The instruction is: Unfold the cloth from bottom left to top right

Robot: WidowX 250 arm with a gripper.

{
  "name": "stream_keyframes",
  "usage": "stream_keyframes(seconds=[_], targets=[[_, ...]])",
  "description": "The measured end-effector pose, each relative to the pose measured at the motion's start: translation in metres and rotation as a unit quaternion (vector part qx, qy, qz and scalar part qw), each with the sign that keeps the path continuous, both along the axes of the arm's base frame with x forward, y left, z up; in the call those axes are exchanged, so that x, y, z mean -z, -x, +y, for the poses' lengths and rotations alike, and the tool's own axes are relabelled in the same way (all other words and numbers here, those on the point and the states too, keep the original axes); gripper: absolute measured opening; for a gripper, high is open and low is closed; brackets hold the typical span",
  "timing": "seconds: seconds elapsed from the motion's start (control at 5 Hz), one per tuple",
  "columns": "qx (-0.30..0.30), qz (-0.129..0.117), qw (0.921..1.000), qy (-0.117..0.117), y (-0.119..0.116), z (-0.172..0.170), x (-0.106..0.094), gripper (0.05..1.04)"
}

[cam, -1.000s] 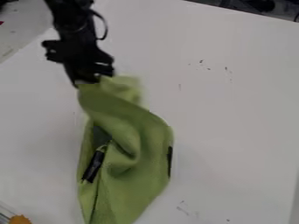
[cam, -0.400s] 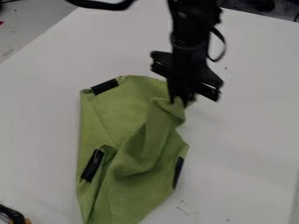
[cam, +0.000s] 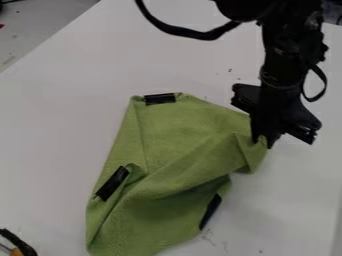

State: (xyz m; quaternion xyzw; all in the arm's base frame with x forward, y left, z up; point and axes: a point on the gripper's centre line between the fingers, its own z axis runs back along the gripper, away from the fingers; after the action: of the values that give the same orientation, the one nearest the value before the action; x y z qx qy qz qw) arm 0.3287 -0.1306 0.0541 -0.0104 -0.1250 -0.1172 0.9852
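Observation:
The black gripper (cam: 264, 142) hangs at the right of centre in the camera view, shut on the right corner of the green cloth (cam: 177, 150). From that corner the cloth slants down to the lower left, with folds running diagonally across it. A black strip lies at its top edge, another at its left side beside a small raised fold, and a third at its lower right edge. Part of the cloth's lower half is doubled over, and what lies under the folds is hidden.
The cloth lies on a white table (cam: 53, 135). A black and orange object (cam: 19, 246) sits at the lower left corner of the view. A black cable loops down from the arm at the top. Dark items stand beyond the table's far edge.
The gripper has moved from the upper left to the right and somewhat down, pulling the held corner along. The cloth's upper part has spread rightward, and its top black strip has come into view and shifted right.

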Motion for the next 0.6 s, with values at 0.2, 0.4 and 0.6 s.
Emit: stream_keyframes(seconds=[0.2, 0.4, 0.6], targets=[[0.002, -0.001, 0.9999, 0.012, -0.0114, -0.0100, 0.0045, 0.108], [-0.004, 0.000, 0.9999, 0.016, -0.0134, -0.0119, 0.0044, 0.285], [-0.018, 0.006, 0.9997, 0.016, -0.0115, -0.0106, 0.0044, 0.570]])
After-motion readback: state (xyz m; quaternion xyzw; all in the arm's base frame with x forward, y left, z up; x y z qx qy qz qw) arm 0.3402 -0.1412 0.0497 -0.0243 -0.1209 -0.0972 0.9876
